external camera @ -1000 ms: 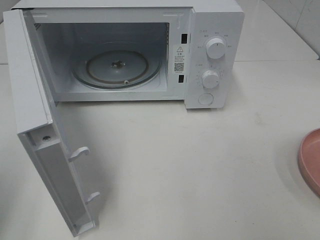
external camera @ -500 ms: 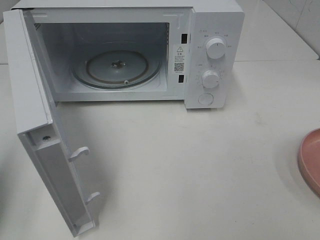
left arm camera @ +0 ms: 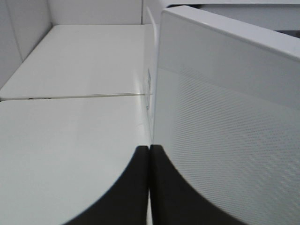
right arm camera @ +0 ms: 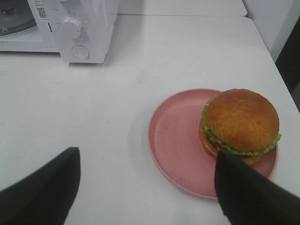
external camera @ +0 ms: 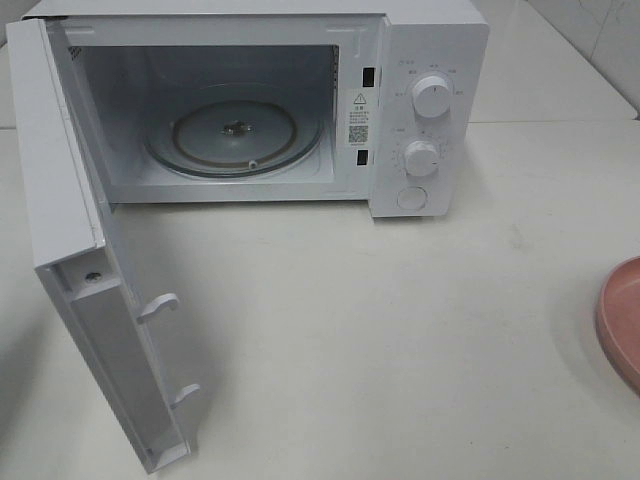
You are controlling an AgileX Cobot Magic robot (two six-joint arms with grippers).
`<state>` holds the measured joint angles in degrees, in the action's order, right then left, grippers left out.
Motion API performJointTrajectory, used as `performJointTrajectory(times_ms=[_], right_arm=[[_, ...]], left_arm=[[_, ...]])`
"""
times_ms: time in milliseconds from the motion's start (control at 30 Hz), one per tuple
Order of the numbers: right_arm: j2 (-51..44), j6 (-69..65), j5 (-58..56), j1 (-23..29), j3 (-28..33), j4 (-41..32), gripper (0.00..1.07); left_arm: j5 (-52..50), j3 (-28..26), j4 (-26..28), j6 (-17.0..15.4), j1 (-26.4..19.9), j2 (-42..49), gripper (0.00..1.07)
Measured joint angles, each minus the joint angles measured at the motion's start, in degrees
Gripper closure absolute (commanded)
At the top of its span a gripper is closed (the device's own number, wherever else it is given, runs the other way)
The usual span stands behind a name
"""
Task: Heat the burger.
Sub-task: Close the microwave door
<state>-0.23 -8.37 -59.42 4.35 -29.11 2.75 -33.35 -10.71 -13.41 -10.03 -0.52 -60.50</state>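
The burger (right arm camera: pixel 241 119), with a golden-brown bun and green lettuce, sits on the far side of a pink plate (right arm camera: pixel 180 140) on the white table. My right gripper (right arm camera: pixel 147 187) hovers open above and in front of the plate, one dark finger (right arm camera: pixel 47 187) off to its side and the other finger (right arm camera: pixel 248 192) close to the burger, holding nothing. In the exterior view only the plate's rim (external camera: pixel 622 320) shows at the right edge, and the burger is out of view there. My left gripper (left arm camera: pixel 149 157) is shut and empty beside the outer face of the microwave door (left arm camera: pixel 225 117).
The white microwave (external camera: pixel 430 110) stands at the back with its door (external camera: pixel 80 270) swung wide open to the left. A glass turntable (external camera: pixel 235 135) lies inside the empty cavity. Two knobs (external camera: pixel 432 97) and a button are on its right panel. A tiled wall runs along the right.
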Motion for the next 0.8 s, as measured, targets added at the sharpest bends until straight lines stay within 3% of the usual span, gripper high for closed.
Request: performJointTrajectory(times_ms=[67,167,233,333,400,633,800], right_arm=[[0.0,0.0,0.0,0.0,0.0,0.0,0.31],[0.0,0.0,0.0,0.0,0.0,0.0,0.31],[0.0,0.0,0.0,0.0,0.0,0.0,0.31],[0.0,0.0,0.0,0.0,0.0,0.0,0.31],[0.0,0.0,0.0,0.0,0.0,0.0,0.31],[0.0,0.0,0.0,0.0,0.0,0.0,0.31],[0.0,0.0,0.0,0.0,0.0,0.0,0.31]], left_arm=[[-3.3,-0.7,-4.9,-2.1,2.9,-4.1,1.07],[-4.0,-0.7,-5.3,-2.1,3.7,-5.0,1.07],[-7.4,-0.8,-5.6,-1.5,8.2,-9.1,1.07],[-8.1,-0.8,-5.2,-1.4,9.3,-10.0,1.07],[-11.3,-0.9,-1.2,0.6,13.7,-14.0,1.07],[-15.3,-0.9,7.2,4.8,20.5,-18.5,1.07],[-17.9,-2.0,14.7,8.3,28.1,-22.7,1.07]])
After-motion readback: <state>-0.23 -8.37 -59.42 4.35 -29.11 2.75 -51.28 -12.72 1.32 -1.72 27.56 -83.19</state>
